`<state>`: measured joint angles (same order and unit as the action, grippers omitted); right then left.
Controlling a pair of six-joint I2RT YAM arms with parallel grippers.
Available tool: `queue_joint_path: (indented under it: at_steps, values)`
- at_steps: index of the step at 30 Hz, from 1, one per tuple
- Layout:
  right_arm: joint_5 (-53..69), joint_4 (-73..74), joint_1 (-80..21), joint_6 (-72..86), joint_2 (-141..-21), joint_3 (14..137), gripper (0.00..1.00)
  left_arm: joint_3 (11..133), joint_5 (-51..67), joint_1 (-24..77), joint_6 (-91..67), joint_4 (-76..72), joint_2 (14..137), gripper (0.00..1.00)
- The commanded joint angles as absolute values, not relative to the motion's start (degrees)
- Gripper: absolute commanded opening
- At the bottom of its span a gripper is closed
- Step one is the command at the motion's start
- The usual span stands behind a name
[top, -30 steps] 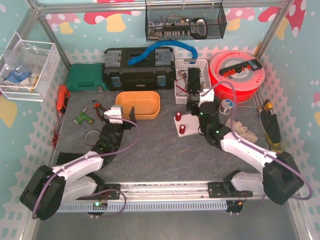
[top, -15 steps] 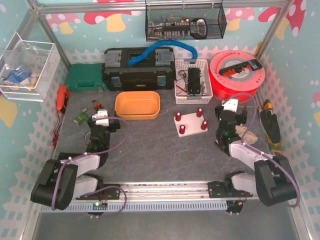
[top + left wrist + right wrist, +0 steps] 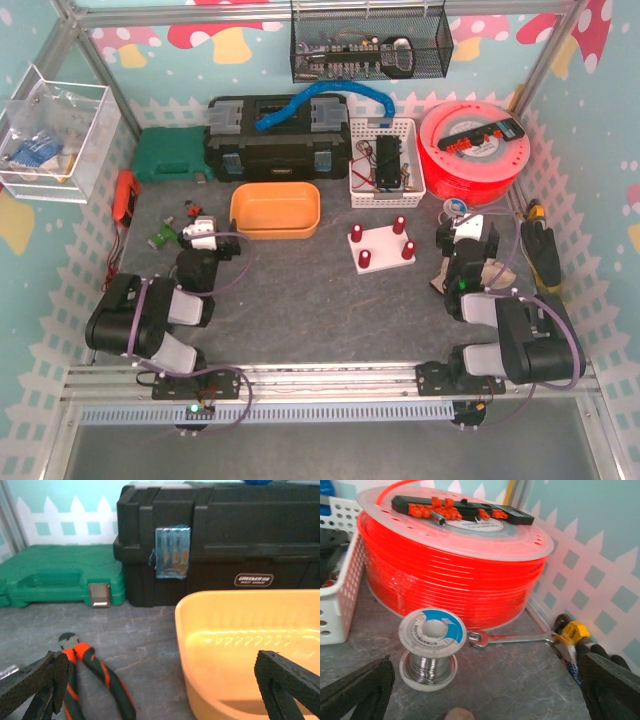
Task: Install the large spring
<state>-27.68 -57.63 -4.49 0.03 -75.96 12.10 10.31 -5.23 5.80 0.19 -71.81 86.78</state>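
Observation:
A white fixture plate (image 3: 382, 243) with several upright red posts (image 3: 398, 224) stands on the grey table right of the middle. I cannot make out a large spring in any view. My left gripper (image 3: 201, 236) is folded back at the left, open and empty. In the left wrist view its gripper (image 3: 165, 676) has its jaws wide apart over the table by an orange bin (image 3: 260, 650). My right gripper (image 3: 466, 237) is folded back at the right, open and empty. In the right wrist view its gripper (image 3: 485, 680) faces a solder spool (image 3: 430, 650).
Orange-handled pliers (image 3: 87, 672) lie by the left gripper. Behind them are a black toolbox (image 3: 277, 135) and a green case (image 3: 172, 155). A red filament reel (image 3: 450, 565), a wrench (image 3: 512, 638) and a white basket (image 3: 385, 160) stand at the back right.
The right gripper drew back from the fixture plate to the right side, and the left gripper drew back to the left. Both arms now sit folded near their bases.

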Motion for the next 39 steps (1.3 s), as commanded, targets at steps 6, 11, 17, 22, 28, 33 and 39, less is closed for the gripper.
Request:
queue_joint_path:
  at_steps: [6,11,17,22,28,33,39]
  values:
    - [-16.03,-61.23,-2.90,1.22,-76.88,13.44,0.99,10.30,-0.76,5.27,-0.27,-78.71,87.58,0.99]
    - [-14.20,-72.98,-2.37,1.93,-82.08,10.83,0.99,10.81,-0.39,4.99,-0.65,-77.42,87.43,0.99]
    - [-15.46,-77.60,-2.21,2.21,-87.35,10.90,0.99,10.89,-0.30,4.94,-0.74,-76.87,87.16,0.99]
    - [-15.38,-75.39,-2.18,2.77,-86.66,11.34,0.99,11.33,0.10,4.66,-0.88,-76.22,87.27,0.99]
    - [-15.40,-75.92,-2.19,2.60,-86.76,11.16,0.99,11.43,0.37,4.48,-0.97,-76.07,87.25,0.99]
    - [-15.44,-76.04,-2.20,2.55,-86.75,11.16,0.99,11.73,1.22,4.08,-1.22,-75.53,87.36,0.99]
    - [-15.40,-75.97,-2.18,2.59,-86.75,11.16,0.99,12.53,3.11,2.92,-2.04,-74.05,87.45,0.99]
